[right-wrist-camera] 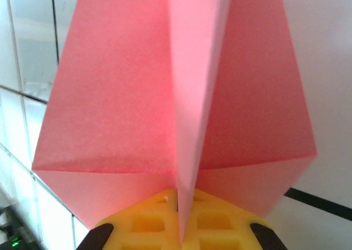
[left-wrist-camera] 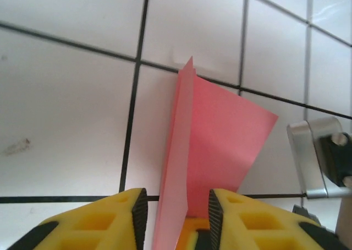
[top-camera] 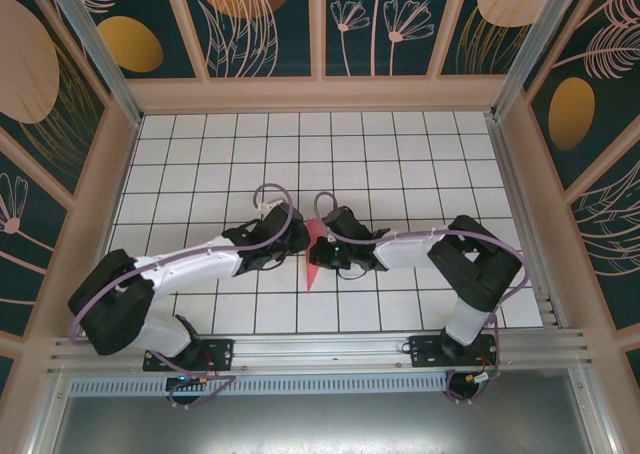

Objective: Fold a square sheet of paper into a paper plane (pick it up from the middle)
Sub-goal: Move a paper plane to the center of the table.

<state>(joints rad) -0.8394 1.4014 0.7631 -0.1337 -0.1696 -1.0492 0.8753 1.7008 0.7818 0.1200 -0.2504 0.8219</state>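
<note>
Here the paper plane (top-camera: 312, 271) points nearward, right fingers (right-wrist-camera: 147, 223) pinching it, left fingers (left-wrist-camera: 93, 223) parted.

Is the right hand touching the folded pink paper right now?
Touching. In the right wrist view the right hand is shut on the raised centre crease of the folded pink paper.

The left gripper (left-wrist-camera: 176, 206) enters at the bottom edge with its jaws parted. A folded pink paper (left-wrist-camera: 220, 140) stands upright between the yellow fingers (left-wrist-camera: 93, 228). The pad left of the paper stands clear of it. Behind the paper lies a white tiled table (left-wrist-camera: 66, 107). A silver metal part (left-wrist-camera: 308, 156) sits to the right of the paper.
</note>
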